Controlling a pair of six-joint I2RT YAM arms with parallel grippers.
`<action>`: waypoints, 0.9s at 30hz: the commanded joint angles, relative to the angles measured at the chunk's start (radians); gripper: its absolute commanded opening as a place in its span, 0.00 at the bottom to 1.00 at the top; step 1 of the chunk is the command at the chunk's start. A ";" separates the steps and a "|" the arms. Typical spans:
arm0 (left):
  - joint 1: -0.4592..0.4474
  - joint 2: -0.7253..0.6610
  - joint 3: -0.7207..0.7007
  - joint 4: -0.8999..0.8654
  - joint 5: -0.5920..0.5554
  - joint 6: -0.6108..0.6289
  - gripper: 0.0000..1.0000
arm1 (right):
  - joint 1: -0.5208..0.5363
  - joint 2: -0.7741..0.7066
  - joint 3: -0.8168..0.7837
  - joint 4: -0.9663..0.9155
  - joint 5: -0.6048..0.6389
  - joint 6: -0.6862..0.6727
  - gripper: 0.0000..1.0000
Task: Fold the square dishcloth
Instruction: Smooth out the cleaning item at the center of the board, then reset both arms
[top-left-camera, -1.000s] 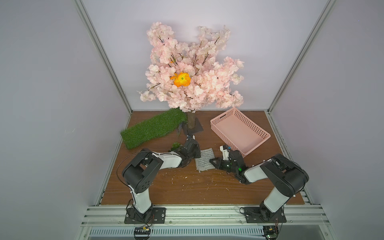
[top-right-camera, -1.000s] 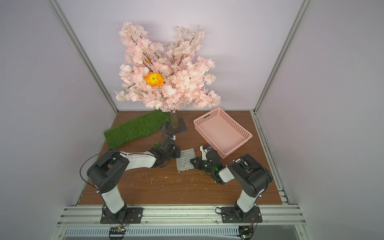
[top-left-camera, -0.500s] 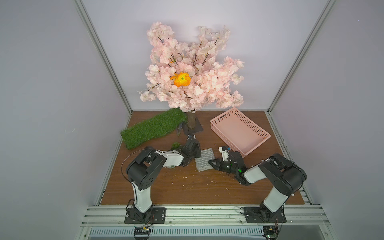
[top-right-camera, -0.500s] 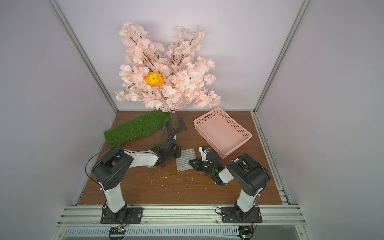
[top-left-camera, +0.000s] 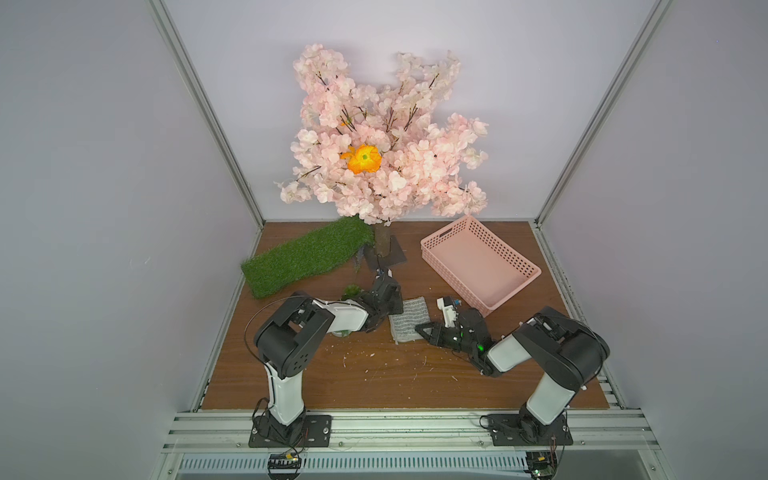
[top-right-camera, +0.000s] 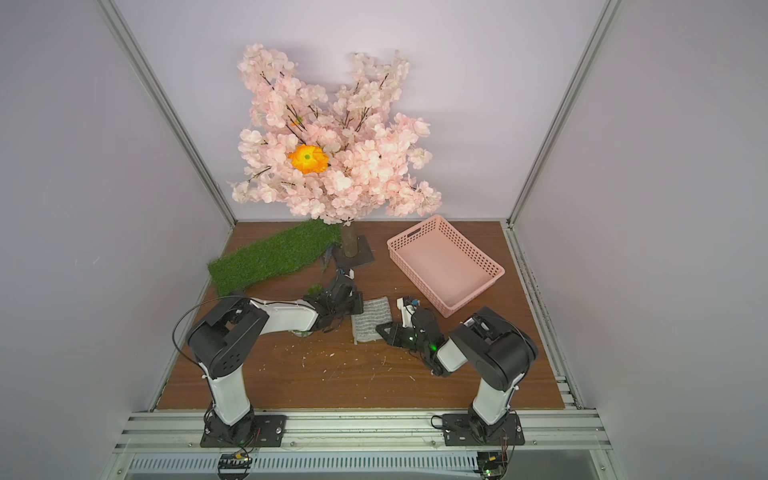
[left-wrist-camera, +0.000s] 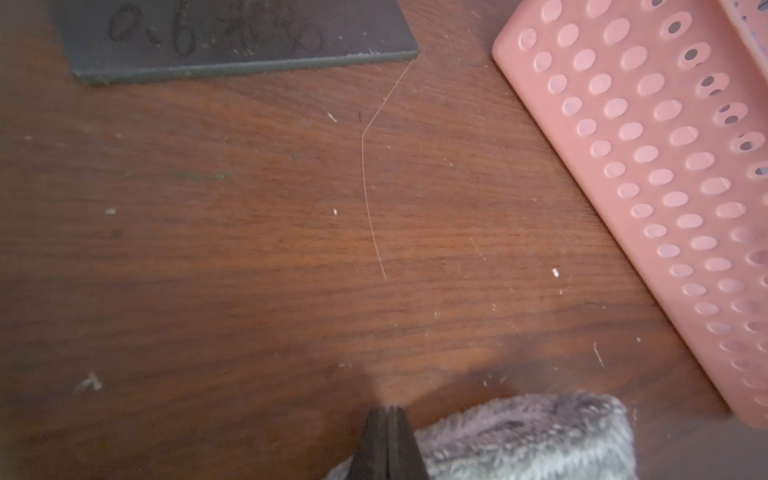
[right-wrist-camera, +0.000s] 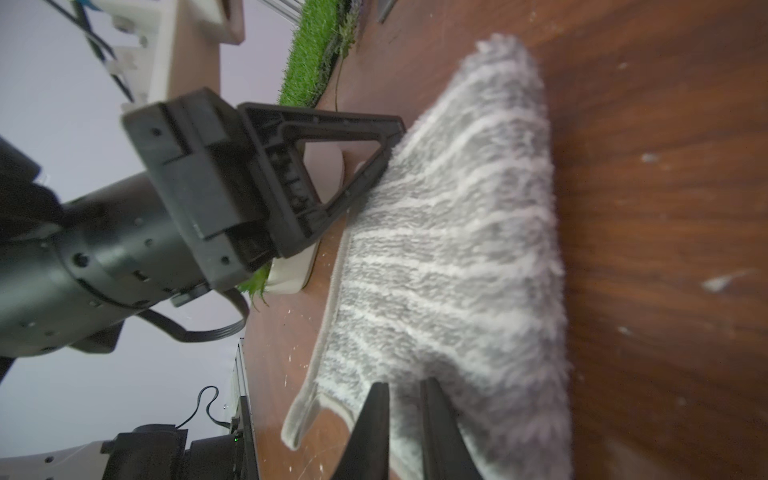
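The soft grey square dishcloth with whitish stripes (top-left-camera: 408, 319) lies folded on the brown wooden counter (top-left-camera: 374, 374), between the two low, outstretched arms. The left gripper (left-wrist-camera: 387, 415) has its jaws clenched, empty, touching the cloth's edge. The right gripper (right-wrist-camera: 405, 388) has its jaws slightly parted, straddling the cloth's opposite edge.
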 joint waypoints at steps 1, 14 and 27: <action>0.012 -0.016 0.017 0.018 0.015 0.020 0.08 | 0.005 -0.129 0.035 -0.187 0.092 -0.085 0.23; 0.012 -0.336 -0.082 -0.028 -0.046 0.013 0.37 | -0.062 -0.690 0.238 -0.919 0.731 -0.329 0.66; 0.153 -0.733 -0.291 -0.183 -0.408 0.033 0.99 | -0.338 -0.695 0.361 -1.044 1.009 -0.392 0.99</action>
